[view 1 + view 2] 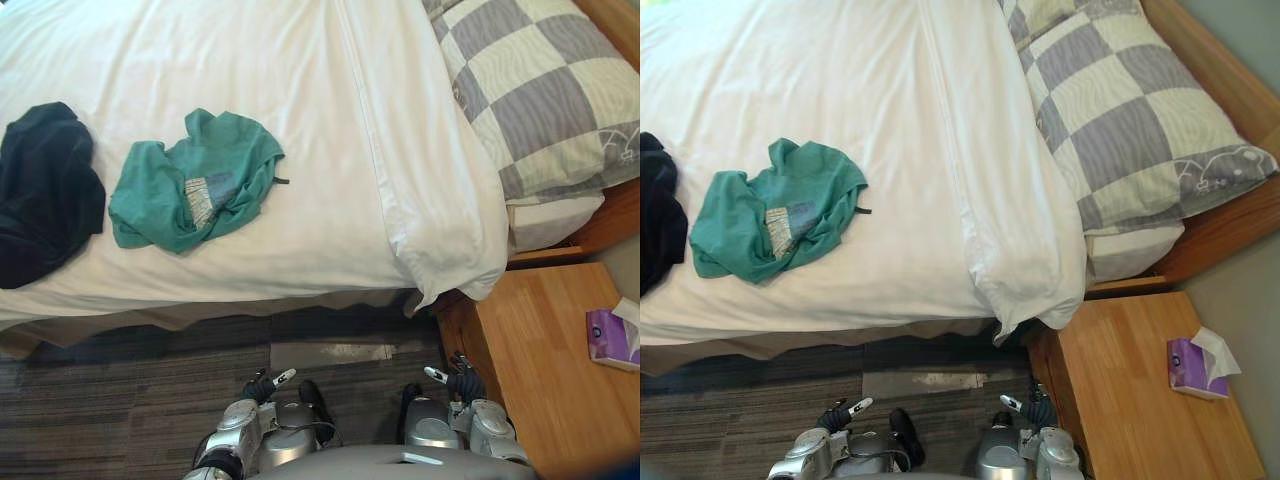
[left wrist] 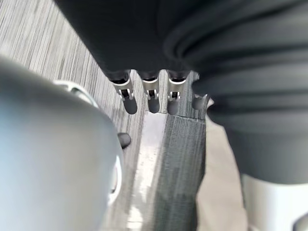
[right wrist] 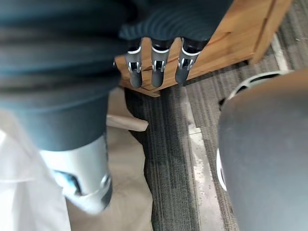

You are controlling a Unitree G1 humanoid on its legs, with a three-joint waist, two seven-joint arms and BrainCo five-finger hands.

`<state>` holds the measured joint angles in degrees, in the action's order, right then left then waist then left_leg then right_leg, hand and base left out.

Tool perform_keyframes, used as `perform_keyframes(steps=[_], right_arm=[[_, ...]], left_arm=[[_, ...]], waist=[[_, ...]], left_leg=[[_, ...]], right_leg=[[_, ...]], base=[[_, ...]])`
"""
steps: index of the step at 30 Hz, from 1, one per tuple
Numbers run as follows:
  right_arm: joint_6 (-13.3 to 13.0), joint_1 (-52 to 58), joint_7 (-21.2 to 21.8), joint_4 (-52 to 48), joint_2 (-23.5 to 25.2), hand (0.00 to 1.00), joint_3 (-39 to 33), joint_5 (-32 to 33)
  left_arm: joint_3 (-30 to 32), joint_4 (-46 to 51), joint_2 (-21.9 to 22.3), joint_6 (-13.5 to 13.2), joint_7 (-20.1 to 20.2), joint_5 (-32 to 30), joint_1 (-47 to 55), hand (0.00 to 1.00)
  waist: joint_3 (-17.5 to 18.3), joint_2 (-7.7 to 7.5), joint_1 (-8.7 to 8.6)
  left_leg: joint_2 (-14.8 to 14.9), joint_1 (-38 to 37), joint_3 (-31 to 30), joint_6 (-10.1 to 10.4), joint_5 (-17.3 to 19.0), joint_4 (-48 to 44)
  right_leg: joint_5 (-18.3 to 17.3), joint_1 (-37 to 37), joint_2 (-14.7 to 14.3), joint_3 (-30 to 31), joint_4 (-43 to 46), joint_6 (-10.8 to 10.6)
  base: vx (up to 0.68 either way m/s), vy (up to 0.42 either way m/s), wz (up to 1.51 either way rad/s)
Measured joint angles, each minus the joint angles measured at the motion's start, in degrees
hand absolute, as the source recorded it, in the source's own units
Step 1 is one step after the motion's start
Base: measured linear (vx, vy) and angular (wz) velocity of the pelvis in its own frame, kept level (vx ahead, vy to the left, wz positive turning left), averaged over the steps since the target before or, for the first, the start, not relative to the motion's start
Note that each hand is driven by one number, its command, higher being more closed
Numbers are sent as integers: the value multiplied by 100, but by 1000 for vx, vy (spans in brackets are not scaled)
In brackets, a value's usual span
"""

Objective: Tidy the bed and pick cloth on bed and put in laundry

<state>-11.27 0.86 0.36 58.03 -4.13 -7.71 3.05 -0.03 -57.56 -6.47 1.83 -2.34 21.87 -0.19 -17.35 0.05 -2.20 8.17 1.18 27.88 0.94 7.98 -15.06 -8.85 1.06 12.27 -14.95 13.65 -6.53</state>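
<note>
White bedding covers the bed [image 1: 300, 110], with a checked pillow [image 1: 540, 90] at its head end and a wooden nightstand [image 1: 530, 350] by that corner. A dark garment [image 1: 45, 195] and a crumpled teal cloth [image 1: 195, 185] lie just beside each other near the bed's near edge. Both look soft, light and limp, so a raised fold should offer the best pinch. The left hand [image 1: 268, 383] and right hand [image 1: 455, 378] hang over the floor, fingers straight and holding nothing.

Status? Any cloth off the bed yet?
Nothing done yet. Teal cloth and dark cloth both lie on the white duvet. Nothing in hand: left hand and right hand hang open over the carpet. Left: pick up both, put them in the laundry, tidy the duvet.
</note>
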Motion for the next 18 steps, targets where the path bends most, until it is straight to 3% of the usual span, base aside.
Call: perform_keyframes(steps=[5, 8, 10, 12, 14, 17, 18], right_arm=[[189, -58, -12, 42, -121, 0, -11, 222], [230, -55, -10, 31, -148, 0, -71, 230], [271, -27, 2, 46, -184, 0, -167, 183], [310, 74, 30, 110, -289, 0, -371, 105], [310, 111, 53, 235, -435, 0, -411, 119], [309, 161, 74, 390, -622, 0, -453, 134], [320, 196, 84, 434, -587, 0, -563, 122]], left_arm=[[53, 1, 45, -305, 155, -110, 144, 0], [62, 2, 49, -525, 246, -333, 208, 0], [73, 8, 56, -550, 279, -346, 212, 0], [130, 13, 84, -502, 389, -402, 226, 0], [189, 8, 108, -508, 438, -524, 244, 0], [158, 0, 117, -547, 466, -559, 238, 0], [69, -76, 116, -546, 520, -574, 206, 0]], waist=[[-1, 119, 28], [25, 141, 33], [53, 43, 4], [105, 126, 7], [122, 159, -4], [217, 317, -18], [244, 351, -62]], left_leg=[[134, 303, 35, -15, 321, -571], [51, 196, 136, -25, 188, -404], [-85, 282, -96, 50, 19, -494], [265, 415, -546, 80, 245, -982], [631, 453, -1040, 127, 257, -1117], [884, 546, -1632, 128, 256, -1123], [767, 605, -1620, 783, 691, -1276]], right_leg=[[-215, -334, 173, 119, 601, -65], [-215, -362, 246, 302, 612, -62], [-208, -337, 428, 365, 511, -42], [-199, -332, 523, 542, 482, -57], [-190, -364, 628, 793, 513, -229], [-97, -587, 824, 1194, 536, -668], [-11, -591, 981, 1267, 463, -736]], base=[[-52, 30, 2], [-19, 18, -17], [-44, -67, -13], [-29, -12, -34], [40, 250, -49], [117, 469, -50], [160, 529, -3]])
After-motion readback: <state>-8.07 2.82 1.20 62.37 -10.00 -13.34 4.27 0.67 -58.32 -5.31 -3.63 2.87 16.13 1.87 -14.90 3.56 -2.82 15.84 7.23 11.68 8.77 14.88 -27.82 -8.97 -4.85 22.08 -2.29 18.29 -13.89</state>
